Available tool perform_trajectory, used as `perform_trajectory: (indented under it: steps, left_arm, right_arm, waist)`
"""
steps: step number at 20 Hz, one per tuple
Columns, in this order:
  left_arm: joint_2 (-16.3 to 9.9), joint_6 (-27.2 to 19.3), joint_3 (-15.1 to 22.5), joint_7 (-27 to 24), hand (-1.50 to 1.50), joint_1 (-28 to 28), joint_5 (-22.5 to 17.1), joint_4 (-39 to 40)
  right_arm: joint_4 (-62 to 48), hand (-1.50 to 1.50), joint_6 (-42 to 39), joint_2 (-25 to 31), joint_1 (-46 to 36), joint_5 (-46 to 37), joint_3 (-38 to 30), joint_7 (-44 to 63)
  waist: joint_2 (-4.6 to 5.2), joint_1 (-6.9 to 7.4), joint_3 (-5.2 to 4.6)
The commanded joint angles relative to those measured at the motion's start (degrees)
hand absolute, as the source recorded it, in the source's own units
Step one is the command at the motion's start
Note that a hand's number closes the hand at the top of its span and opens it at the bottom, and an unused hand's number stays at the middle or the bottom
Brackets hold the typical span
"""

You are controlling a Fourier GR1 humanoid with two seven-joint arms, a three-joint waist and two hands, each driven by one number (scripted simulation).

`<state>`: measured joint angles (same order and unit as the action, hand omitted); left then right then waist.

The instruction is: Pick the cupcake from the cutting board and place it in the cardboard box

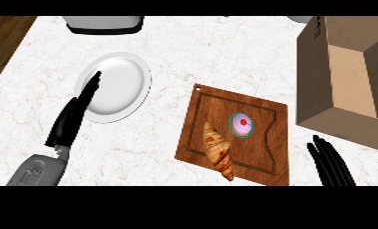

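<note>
**Cupcake on the board, both hands empty**

The right robot hand (331, 165) shows at the lower right edge, fingers straight and holding nothing. Just to its left lies the cutting board (262, 140) on the bench (192, 53), with a croissant (218, 149) near its front and the cupcake (241, 125) beyond that, untouched. Directly beyond the right robot hand stands the open cardboard box (325, 80). The left robot hand (74, 115) is extended, empty, fingertips over a white plate (129, 80).

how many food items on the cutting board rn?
2. The cupcake sits near the cutting board's middle; the croissant lies to its left, reaching the near edge. None looks hidden.
</note>
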<state>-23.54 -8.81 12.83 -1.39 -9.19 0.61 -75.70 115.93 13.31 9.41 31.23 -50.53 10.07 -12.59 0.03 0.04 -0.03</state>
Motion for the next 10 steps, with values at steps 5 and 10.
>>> perform_trajectory:
  steps: [5, 10]
  left_arm:
    - [1.1, 1.5, -2.9, 1.2, 0.0, 1.4, 3.2, -3.2]
    - [4.6, 2.8, -4.6, -2.6, 0.0, 0.2, 5.1, 3.2]
  right_arm:
    - [-4.3, -1.5, -3.0, -3.7, -6.4, -6.5, 4.6, 7.1]
    - [-11.2, -1.5, 3.2, -3.2, -10.3, -4.5, 0.2, 1.6]
  waist:
    - [-0.08, -0.03, 0.04]
    - [-0.04, -0.23, 0.04]
